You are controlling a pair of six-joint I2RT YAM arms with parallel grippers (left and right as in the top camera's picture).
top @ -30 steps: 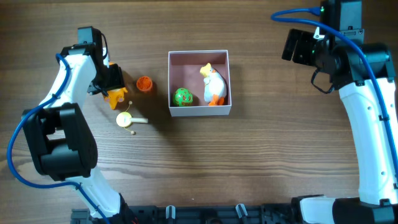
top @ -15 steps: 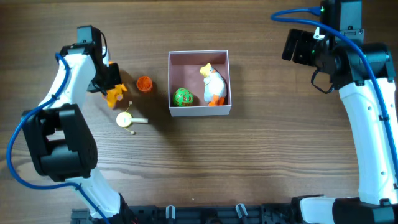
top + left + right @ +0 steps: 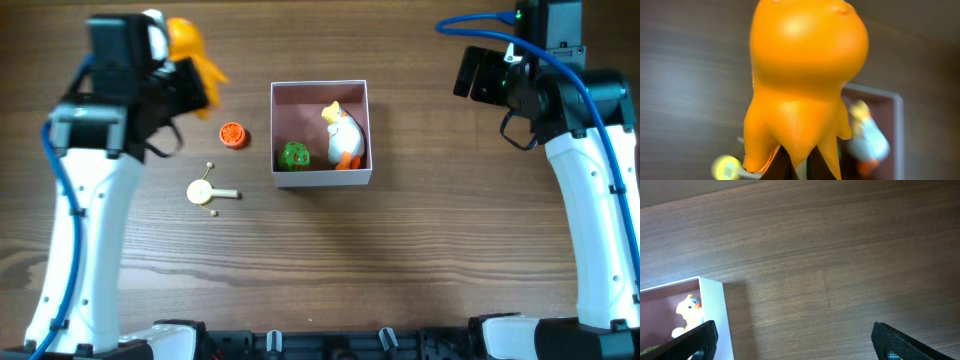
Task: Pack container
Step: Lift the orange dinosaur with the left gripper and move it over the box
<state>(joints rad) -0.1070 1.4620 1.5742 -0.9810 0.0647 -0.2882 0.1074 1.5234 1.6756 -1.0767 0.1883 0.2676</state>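
Observation:
The container point(image 3: 320, 180), a square white-walled box with a pinkish inside, sits mid-table and holds a white duck toy point(image 3: 343, 135) and a green toy point(image 3: 293, 155). My left gripper point(image 3: 193, 72) is raised high over the table's far left, shut on an orange octopus-like toy point(image 3: 188, 42). In the left wrist view that toy point(image 3: 805, 65) fills the frame above the gripper point(image 3: 799, 167), with the container's rim point(image 3: 897, 130) blurred beyond. My right gripper point(image 3: 480, 75) hangs open at the far right; its wrist view shows the gripper point(image 3: 800, 345) over bare wood beside the container wall point(image 3: 712, 315).
A small orange disc point(image 3: 232, 134) lies left of the container. A pale yellow round piece with a stick point(image 3: 203, 191) lies nearer the front. Both arms' white links run down the table's left and right sides.
My left gripper closed on the orange toy on the table and has since lifted it high, up and away from the wood. The right arm has not moved.

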